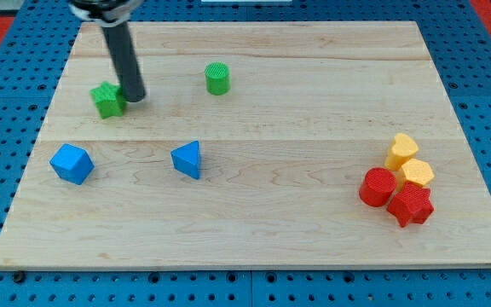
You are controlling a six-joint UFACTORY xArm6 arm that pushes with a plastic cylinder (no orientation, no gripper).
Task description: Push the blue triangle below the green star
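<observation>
No pincer here; my tip (pixel 135 99) touches green star (pixel 106 100), so circle right of blue triangle (pixel 187 159), shove toward desk's (pixel 314 247) left edge.

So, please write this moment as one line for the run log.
tip: touching right side of green star | blue triangle: lower right of star, apart from tip | task: not yet done

My rod (pixel 123 60) looks dark, smooth and faintly glossy. The board (pixel 314 102) is pale, matt wood with visible grain. The blue triangle (pixel 187 159) looks smooth, matt plastic.
</observation>
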